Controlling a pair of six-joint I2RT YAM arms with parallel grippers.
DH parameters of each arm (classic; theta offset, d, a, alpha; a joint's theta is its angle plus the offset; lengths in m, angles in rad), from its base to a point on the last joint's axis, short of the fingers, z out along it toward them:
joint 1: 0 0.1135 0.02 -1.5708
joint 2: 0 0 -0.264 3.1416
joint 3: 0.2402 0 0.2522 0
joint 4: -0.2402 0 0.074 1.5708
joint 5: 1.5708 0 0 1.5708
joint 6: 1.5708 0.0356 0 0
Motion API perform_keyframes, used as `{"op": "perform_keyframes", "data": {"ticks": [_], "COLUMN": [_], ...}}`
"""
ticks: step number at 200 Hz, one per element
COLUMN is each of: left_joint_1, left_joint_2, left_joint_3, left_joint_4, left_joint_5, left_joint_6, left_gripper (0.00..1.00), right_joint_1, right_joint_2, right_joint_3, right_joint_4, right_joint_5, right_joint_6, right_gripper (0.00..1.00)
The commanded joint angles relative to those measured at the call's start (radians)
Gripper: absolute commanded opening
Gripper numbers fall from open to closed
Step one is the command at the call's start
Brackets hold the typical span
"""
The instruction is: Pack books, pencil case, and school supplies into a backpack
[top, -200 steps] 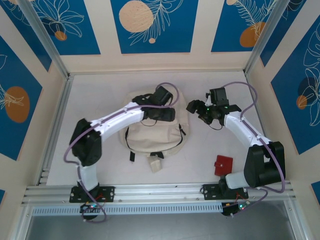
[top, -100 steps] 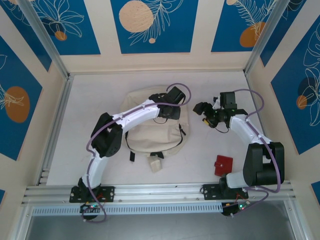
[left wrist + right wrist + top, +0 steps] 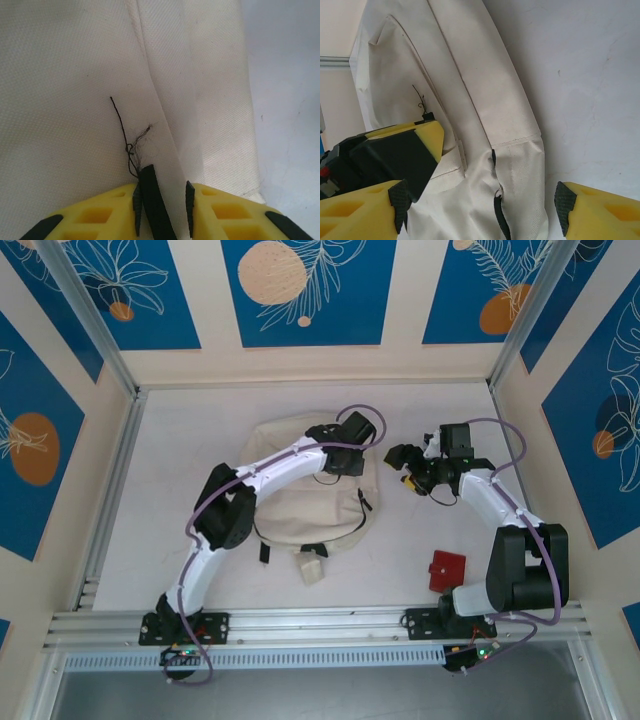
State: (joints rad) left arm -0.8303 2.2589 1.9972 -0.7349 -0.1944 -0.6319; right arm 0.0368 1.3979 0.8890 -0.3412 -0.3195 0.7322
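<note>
Straddles, with the left gripper's [image 3: 163, 202] close-set jaws, a black strap end running straight ahead on the backpack [image 3: 305, 508] lying mid-table, actual pinch impossible to tell, and holds the right gripper [image 3: 482, 202] gaping just off its right edge.

Right pincer [image 3: 482, 205] wide apart just right of backpack [image 3: 470, 90]; left pincer [image 3: 427, 131] perhaps touching fabric.

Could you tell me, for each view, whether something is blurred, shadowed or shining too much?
Top external view: even soft light, only faint shadows beneath the arms, the backpack sharp. Left wrist view: fabric weave crisp, the left gripper slightly soft at the frame edge. Right wrist view: the right gripper slightly soft, backpack sharp; no glare anywhere.
</note>
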Motion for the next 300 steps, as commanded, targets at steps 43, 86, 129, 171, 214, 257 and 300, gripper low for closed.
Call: {"op": "perform_keyframes", "data": {"ticks": [43,86,129,171,214,257,300], "left_joint_1": [0.008,0.007,0.007,0.008,0.008,0.008,0.007], "left_joint_2": [0.061,0.029,-0.051,-0.143,-0.182,-0.201,-0.225], "left_joint_3": [0.093,0.097,0.061,-0.029,-0.087,-0.118,-0.156], "left_joint_4": [-0.116,-0.106,-0.075,-0.02,0.003,0.014,0.035], "left_joint_5": [-0.1,-0.088,-0.018,0.013,0.022,0.021,0.014], "left_joint_6": [0.033,0.046,0.053,0.054,0.051,0.046,0.045], "left_gripper": [0.21,0.02,0.0,0.0,0.0,0.0,0.0], "right_joint_1": [0.014,0.019,0.026,0.063,0.118,0.153,0.162], "right_joint_2": [0.018,0.019,0.041,0.104,0.199,0.307,0.387], "right_joint_3": [-0.016,-0.011,-0.003,0.04,0.114,0.189,0.22], "right_joint_4": [0.015,0.004,0.034,0.078,0.1,0.11,0.138], "right_joint_5": [-0.028,-0.023,-0.092,-0.187,-0.214,-0.217,-0.282], "right_joint_6": [0.004,0.004,0.016,0.019,0.021,0.029,0.047], "right_gripper": [0.79,0.78,0.76,0.74,0.71,0.58,0.44]}}
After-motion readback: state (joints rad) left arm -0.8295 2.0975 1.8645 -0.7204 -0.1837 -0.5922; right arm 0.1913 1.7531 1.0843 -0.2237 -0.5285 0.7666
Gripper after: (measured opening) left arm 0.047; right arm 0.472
